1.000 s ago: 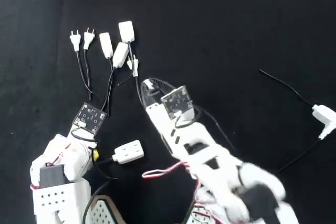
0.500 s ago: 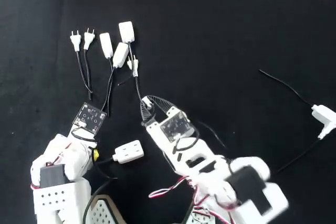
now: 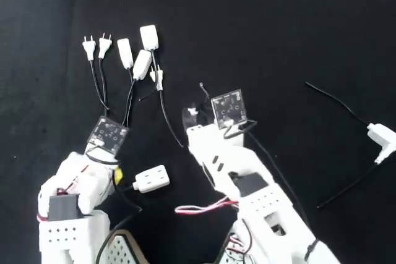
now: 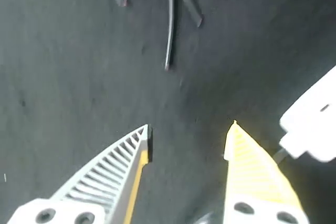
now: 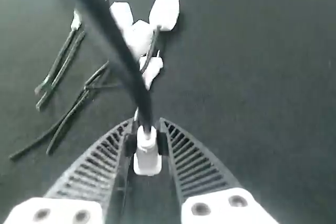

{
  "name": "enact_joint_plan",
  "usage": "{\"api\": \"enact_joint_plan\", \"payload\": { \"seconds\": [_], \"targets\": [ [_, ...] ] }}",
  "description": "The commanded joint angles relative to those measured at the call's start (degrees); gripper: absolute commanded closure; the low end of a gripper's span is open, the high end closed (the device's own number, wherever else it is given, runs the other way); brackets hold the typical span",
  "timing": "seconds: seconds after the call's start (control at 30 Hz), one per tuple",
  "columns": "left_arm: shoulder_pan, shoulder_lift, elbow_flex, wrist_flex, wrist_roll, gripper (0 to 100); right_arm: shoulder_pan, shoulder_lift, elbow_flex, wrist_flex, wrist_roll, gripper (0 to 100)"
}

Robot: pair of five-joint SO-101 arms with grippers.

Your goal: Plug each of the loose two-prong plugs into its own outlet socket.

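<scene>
High view: two white arms stood at the near edge of a black table (image 3: 291, 35). The right arm reached out over the middle of it and stopped short of a cluster of white pieces at the far left.

Right gripper (image 5: 147, 128) was closed on a small white plug (image 5: 146, 157), the jaws pinching its body from both sides. A black cord (image 5: 113, 40) ran from that plug up past the wrist camera.

Cluster (cords trailing back toward the arms):
- a pronged plug (image 3: 90, 46) and a second pronged plug (image 3: 104, 44) lay side by side, prongs pointing away from the arms
- a long white block (image 3: 124, 52) lay just beside them
- a square white block (image 3: 148, 36) lay farthest out, with a tilted white block (image 3: 142, 64) close under it
- a little plug (image 3: 158, 77) lay just beside the tilted block

Left gripper (image 4: 191, 125) was open, jaws spread wide over bare cloth and holding nothing. Its yellow finger (image 4: 252, 166) sat just beside a white outlet block (image 4: 312, 124); I could not tell whether the two touched. From above, this outlet block lay on the table between the two arms, nearer the left one.

Far right: a lone white piece lay near the table's edge, well apart from everything else, with two thin black leads running off it.
</scene>
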Motion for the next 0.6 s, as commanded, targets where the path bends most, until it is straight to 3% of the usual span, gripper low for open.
{"api": "enact_joint_plan", "payload": {
  "seconds": [0.0,0.13,0.3,0.37,0.57],
  "targets": [
    [5.14,0.44,-2.07,-2.9,1.93,76,3.78,-2.77,1.89,-5.45,1.23,98.6],
    [10.86,0.44,-2.15,-1.58,-0.7,75,11.16,-0.57,-0.04,-6.15,-0.09,98.6],
    [20.7,0.44,-10.95,8.18,-7.03,59,14.33,5.14,-3.47,-2.37,-1.49,98.6],
    [23.34,0.44,-14.29,10.9,-9.14,58,15.21,6.9,-5.14,-1.14,-1.58,98.6],
    [24.84,1.14,-3.74,-0.88,-14.15,61,15.3,8.22,-5.76,-0.97,-1.58,98.6]
  ]
}}
